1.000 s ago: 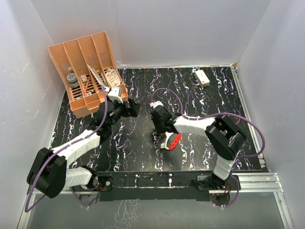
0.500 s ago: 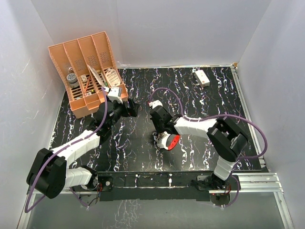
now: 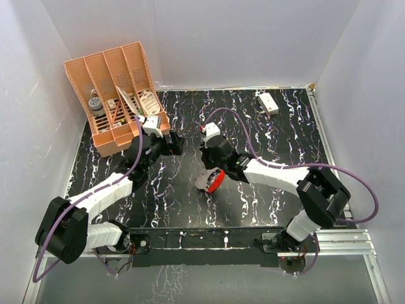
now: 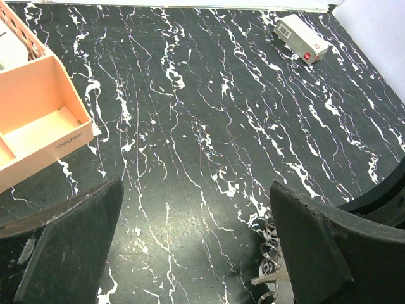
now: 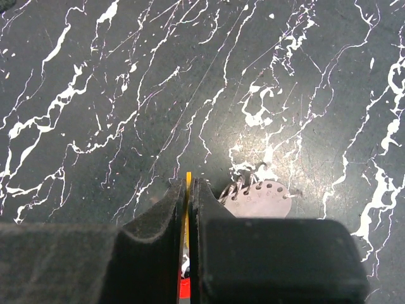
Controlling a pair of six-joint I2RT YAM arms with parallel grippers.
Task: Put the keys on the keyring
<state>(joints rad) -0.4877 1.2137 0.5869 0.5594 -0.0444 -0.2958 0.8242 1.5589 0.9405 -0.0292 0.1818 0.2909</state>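
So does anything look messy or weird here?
A little. The orange organizer at the far left sits crooked, turned at an angle to the table. The keys lie in a jumbled heap mid-table by the right gripper, which pinches a thin yellow piece.

Glossy black marbled table, silvery metal keys, matt orange plastic tray
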